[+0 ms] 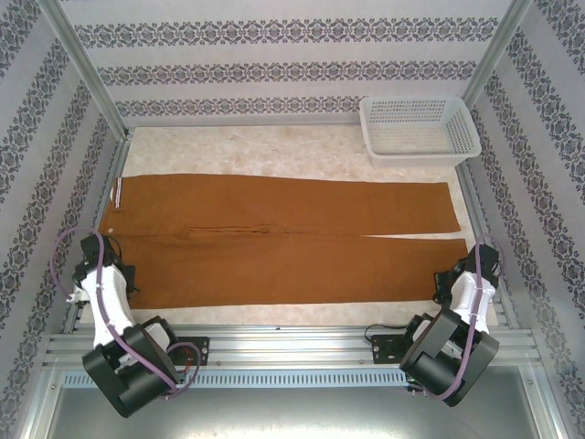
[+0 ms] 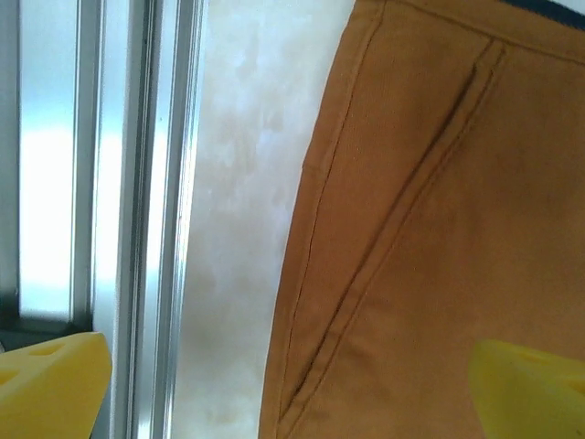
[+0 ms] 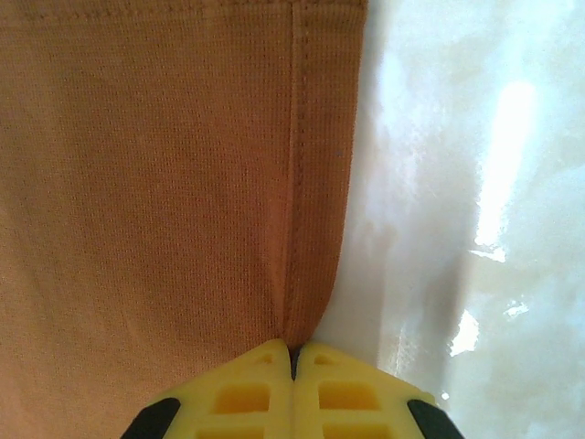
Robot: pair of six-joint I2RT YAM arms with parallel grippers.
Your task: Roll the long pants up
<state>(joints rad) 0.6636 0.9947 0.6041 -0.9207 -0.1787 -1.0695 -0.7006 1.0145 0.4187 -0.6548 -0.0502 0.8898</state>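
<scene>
We see the pale surface (image 1: 274,151) carrying the long pants (image 1: 292,265), spread flat across it with the waistband at the left and the legs running right. A white basket (image 1: 419,151) sits at the far right corner, apart from the cloth. Our left hand (image 2: 292,393) hovers over the waist's near edge, fingers spread wide. Our right hand (image 3: 292,352) is pinched closed on the near leg's edge by the hem.

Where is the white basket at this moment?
In the top external view, the white basket sits at the table's far right corner, just beyond the leg ends of the long pants, not touching them.
</scene>
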